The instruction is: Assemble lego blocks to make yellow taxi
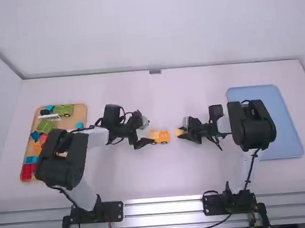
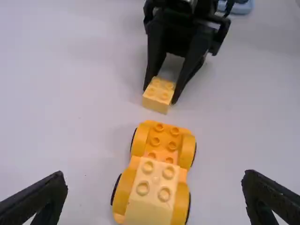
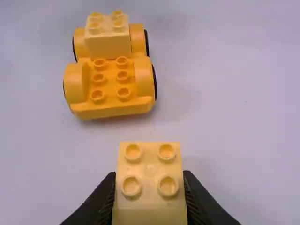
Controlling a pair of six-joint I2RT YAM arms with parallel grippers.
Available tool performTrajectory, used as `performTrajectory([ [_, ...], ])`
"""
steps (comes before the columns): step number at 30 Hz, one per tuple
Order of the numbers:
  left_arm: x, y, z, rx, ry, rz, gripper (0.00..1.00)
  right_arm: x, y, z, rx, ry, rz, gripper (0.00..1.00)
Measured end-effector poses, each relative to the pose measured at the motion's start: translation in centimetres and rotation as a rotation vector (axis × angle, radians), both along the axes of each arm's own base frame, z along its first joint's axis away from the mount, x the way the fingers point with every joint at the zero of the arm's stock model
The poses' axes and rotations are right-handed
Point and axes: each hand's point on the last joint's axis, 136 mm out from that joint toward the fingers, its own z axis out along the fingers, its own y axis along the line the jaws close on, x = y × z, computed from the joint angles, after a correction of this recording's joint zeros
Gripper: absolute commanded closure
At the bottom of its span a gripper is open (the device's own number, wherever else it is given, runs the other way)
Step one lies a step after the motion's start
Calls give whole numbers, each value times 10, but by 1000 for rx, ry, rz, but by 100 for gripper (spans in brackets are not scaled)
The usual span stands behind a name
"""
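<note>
Desk is meeting wall; high view's showing blue tray. Left tool is gaping, right tool gripping yellow block.

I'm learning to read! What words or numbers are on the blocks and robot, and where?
No text can be read.
Held block: none readable.
Car base and its top block: none readable.
Left arm's base: pale specks, too small to read.

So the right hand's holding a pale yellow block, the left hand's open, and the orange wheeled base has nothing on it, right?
Not quite: the wheeled base has a pale yellow block on one end, as the right wrist view shows. The right hand holds another pale yellow block, and the left hand is open.
</note>
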Motion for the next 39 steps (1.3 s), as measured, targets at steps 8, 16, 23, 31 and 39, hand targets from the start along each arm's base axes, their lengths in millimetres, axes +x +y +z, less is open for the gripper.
performTrajectory([
  [8, 3, -11, -35, 22, -3, -18, 1, -17, 0, 5, 1, 131, 1, 73],
  [16, 3, -12, -46, 53, -55, -47, 1, -19, 10, 56, -16, 24, 55, 70],
  [23, 1, -11, -65, 75, -68, -72, 16, -15, 30, 60, -48, -22, 86, 70],
  [31, 5, -12, -62, 74, -119, -83, 17, -21, 50, 53, -107, -2, 101, 70],
  [39, 5, -14, -59, 64, -146, -100, 29, -22, 55, 49, -132, 11, 97, 70],
])
